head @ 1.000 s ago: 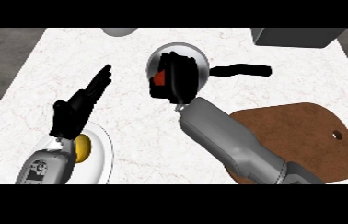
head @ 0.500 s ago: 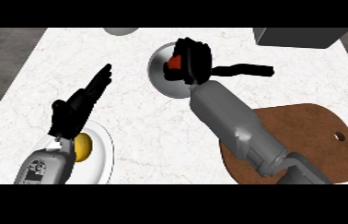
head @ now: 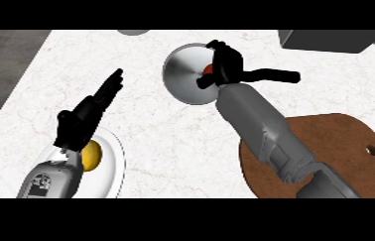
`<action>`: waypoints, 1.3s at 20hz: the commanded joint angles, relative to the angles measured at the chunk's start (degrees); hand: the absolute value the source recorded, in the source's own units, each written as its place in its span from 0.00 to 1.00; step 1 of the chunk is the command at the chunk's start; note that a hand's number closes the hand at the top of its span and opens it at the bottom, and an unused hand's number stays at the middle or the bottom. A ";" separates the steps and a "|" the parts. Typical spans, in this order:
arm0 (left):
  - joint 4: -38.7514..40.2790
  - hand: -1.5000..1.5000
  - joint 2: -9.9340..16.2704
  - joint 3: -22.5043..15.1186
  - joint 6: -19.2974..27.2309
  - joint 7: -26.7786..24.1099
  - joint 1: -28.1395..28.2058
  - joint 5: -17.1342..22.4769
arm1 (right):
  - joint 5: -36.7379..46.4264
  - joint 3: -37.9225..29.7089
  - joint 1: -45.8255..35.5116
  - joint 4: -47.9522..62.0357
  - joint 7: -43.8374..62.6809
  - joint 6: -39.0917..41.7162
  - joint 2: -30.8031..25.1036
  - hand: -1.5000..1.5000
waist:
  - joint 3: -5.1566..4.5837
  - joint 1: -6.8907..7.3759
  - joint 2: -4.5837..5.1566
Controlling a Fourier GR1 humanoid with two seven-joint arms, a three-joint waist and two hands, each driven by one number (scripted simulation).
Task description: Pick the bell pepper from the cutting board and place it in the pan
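Fingers [head: 223,56] of the right hand [head: 227,69] spread apart around the pepper [head: 209,68], letting it go in the pan [head: 183,74]. Only a small red patch of the pepper shows at the hand's left side; its shape is hidden. It sits within the pan's round grey bowl, toward the right part; whether it touches the bottom cannot be told. The pan's black handle [head: 275,76] sticks out to the right past the hand. The grey right forearm runs down across the brown board [head: 344,136] at lower right. The left hand [head: 84,116] rests open at left, fingers straight and together, pointing up, over a white plate [head: 113,160] with a yellow thing [head: 92,155] on it.
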 commanded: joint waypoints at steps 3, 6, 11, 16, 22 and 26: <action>0.05 0.50 -1.20 -1.46 0.42 -0.26 0.18 -0.97 | -6.48 -7.54 -0.27 0.50 -9.63 -2.37 0.45 0.00 | 0.12 1.11 0.59; -0.61 0.50 -1.21 -0.96 0.28 0.23 -0.28 -0.27 | -10.91 -12.35 1.61 -2.79 -18.30 -2.64 -1.75 0.00 | 0.25 0.60 0.67; -0.66 0.50 -1.16 -0.84 0.97 1.66 -1.09 -1.02 | -18.98 -20.83 5.24 -7.51 -29.40 -3.81 -0.54 0.00 | 0.32 -0.29 0.52; 1.01 0.50 -1.53 -0.87 1.76 -0.52 -0.05 -2.15 | -26.74 -28.17 7.04 -7.34 -39.87 8.26 -2.96 0.00 | 0.16 -1.10 0.08; -1.95 0.50 0.28 0.80 0.31 0.88 2.50 -0.74 | -28.98 -31.03 12.45 -3.63 -55.61 19.43 -4.89 0.00 | 0.06 -2.32 -1.05; 0.14 0.50 -0.45 2.18 0.94 0.85 1.41 -0.42 | -28.51 -31.35 17.10 -3.19 -64.61 19.39 -2.51 0.00 | -0.02 -3.71 -1.56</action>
